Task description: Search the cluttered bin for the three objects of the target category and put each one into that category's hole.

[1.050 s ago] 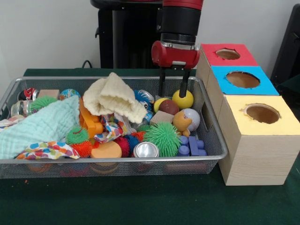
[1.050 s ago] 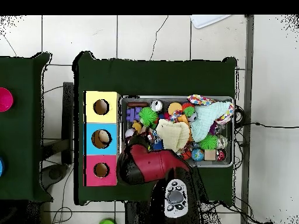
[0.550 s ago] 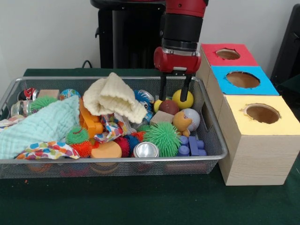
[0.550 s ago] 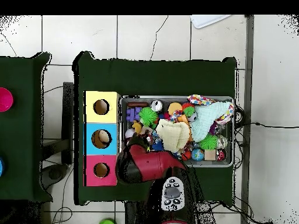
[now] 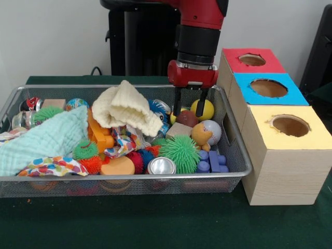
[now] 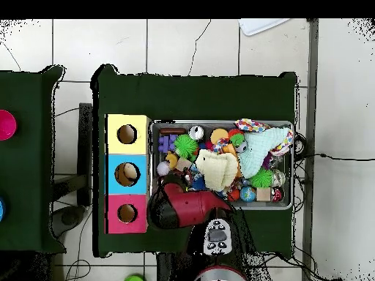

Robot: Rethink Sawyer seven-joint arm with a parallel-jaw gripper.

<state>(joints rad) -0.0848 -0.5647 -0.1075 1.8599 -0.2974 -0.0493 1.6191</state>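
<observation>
Gripper [image 5: 188, 108] hung over bin's [image 5: 236, 155] back corner, fingers spread, empty, straddling dark red ball [image 5: 187, 118] beside yellow ball [image 5: 203, 109] — probably lining up grab for blue box hole [image 5: 268, 87].

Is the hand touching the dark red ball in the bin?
Cannot tell. In the front view the hand straddles the dark red ball with open fingers, but no gap or contact shows plainly; overhead, the arm hides it.
</observation>
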